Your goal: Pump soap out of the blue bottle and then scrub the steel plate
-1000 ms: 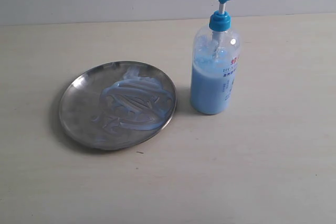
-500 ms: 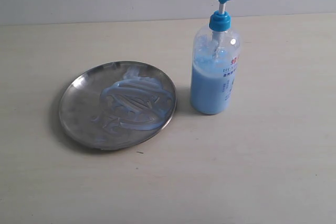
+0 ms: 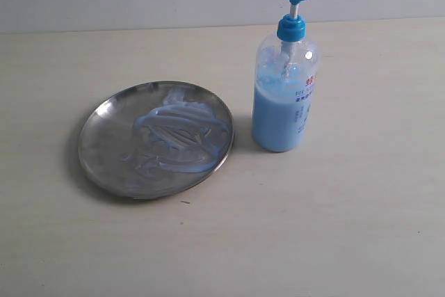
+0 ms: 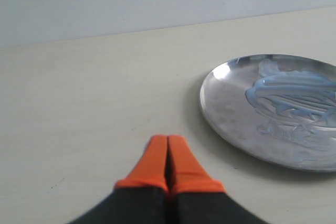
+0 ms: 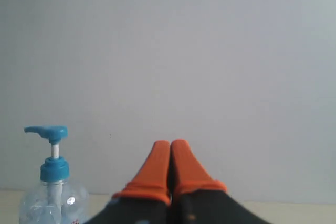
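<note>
Lighting's pretty flat and soft overall, bright enough, nothing harsh. The worktop [image 3: 361, 227] comes out a bit washed and creamy. The steel plate [image 3: 104, 137] drops a soft dark shadow toward the worktop's near-left corner, so the light looks to come from the far right. The blue bottle [image 3: 281, 116] only gets a faint shadow at its base on the plate side, plus one tiny white glint on its shoulder. The plate's rim flares bright in the left wrist view. The exterior view is fairly sharp, slightly grainy. Up close, the left gripper [image 4: 168, 140] and right gripper [image 5: 170, 144] are mushy and out of focus.
</note>
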Tool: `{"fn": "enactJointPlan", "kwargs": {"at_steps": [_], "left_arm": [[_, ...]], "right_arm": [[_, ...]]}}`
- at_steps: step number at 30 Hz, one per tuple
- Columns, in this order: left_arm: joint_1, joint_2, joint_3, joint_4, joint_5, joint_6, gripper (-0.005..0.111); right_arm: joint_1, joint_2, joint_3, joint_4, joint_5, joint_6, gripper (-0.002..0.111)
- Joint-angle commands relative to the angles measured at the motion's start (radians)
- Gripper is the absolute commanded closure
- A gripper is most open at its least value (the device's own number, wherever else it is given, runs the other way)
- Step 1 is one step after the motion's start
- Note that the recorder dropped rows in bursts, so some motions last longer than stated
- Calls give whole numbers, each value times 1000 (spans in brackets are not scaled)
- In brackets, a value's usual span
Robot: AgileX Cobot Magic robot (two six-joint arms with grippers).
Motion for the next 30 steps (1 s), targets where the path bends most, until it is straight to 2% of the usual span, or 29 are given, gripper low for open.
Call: {"fn": "enactJointPlan", "kwargs": {"at_steps": [1,6,8,10,14,18,23,30], "left_arm": [[3,-6,3,-1,-6,1,107],[3,-6,3,-1,-6,1,107],[3,-6,3,-1,-6,1,107],[3,-6,3,-1,-6,1,107],[3,-6,3,-1,-6,1,107],[3,-6,3,-1,-6,1,107],[3,-6,3,-1,-6,1,107],[3,-6,3,-1,-6,1,107]], "right_arm": [[-7,-6,5,2,-48,-6,108],[-7,-6,5,8,-207,3,108],[-7,-6,-14,26,-196,44,108],[-7,-2,-133,26,-13,33,108],[-5,112,-321,26,137,-14,108],[7,272,-492,10,385,-78,108],[93,377,-551,16,451,-83,108],[235,513,-561,33,643,-85,108]]}}
